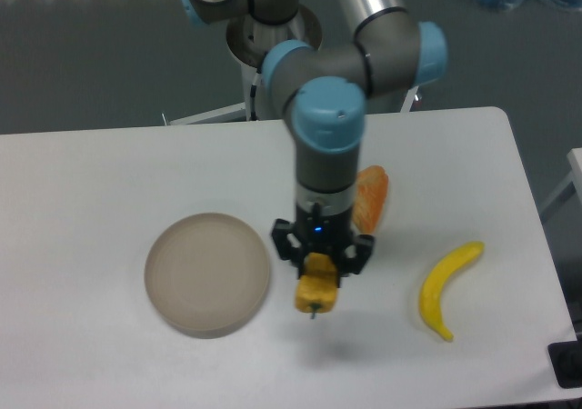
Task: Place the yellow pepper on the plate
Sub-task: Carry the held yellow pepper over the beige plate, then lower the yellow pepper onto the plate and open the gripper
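Note:
My gripper (320, 268) is shut on the yellow pepper (316, 293) and holds it above the table, its short dark stem pointing down toward the front. A shadow lies on the table below it. The plate (208, 274), a round grey-beige disc with a low rim, lies on the table just left of the gripper. It has nothing on it. The pepper is right of the plate's right rim, apart from it.
An orange toy food (371, 197) lies just behind and right of the gripper, partly hidden by the arm. A yellow banana (446, 288) lies at the right. The table's right edge (536, 236) is beyond it.

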Tool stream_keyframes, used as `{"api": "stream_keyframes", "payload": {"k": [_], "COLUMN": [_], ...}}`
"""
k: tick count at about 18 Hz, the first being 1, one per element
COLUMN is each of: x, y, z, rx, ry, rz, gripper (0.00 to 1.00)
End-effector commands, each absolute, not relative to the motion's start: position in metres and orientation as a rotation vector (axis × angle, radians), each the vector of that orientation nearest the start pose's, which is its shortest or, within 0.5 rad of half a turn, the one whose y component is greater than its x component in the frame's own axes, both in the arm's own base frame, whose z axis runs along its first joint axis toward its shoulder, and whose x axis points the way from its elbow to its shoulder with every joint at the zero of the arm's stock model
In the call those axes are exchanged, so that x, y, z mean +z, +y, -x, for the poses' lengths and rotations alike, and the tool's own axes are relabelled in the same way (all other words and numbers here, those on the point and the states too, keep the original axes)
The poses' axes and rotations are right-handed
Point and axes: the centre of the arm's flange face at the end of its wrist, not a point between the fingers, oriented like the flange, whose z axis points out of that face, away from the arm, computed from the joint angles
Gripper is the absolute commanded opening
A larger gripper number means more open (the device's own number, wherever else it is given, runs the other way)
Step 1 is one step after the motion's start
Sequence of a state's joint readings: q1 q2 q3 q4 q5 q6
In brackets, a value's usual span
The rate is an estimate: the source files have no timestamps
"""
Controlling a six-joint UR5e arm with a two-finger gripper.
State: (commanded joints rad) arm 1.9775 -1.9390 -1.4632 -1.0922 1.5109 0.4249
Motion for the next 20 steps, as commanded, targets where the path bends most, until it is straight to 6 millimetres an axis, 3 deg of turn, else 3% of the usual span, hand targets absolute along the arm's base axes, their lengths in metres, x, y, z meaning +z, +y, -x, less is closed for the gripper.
{"api": "stream_keyframes", "payload": {"k": [3, 7, 13, 20], "x": [0.359, 0.344, 0.310, 0.293], "y": [0.644, 0.642, 0.634, 0.626], "z": [0.097, 0.063, 0.039, 0.034], "rx": [0.023, 0.012, -0.009, 0.003], "ry": [0.090, 0.106, 0.165, 0.237], "rz": [2.934, 2.929, 2.941, 2.926], "gripper": [0.42, 0.43, 0.43, 0.43]}}
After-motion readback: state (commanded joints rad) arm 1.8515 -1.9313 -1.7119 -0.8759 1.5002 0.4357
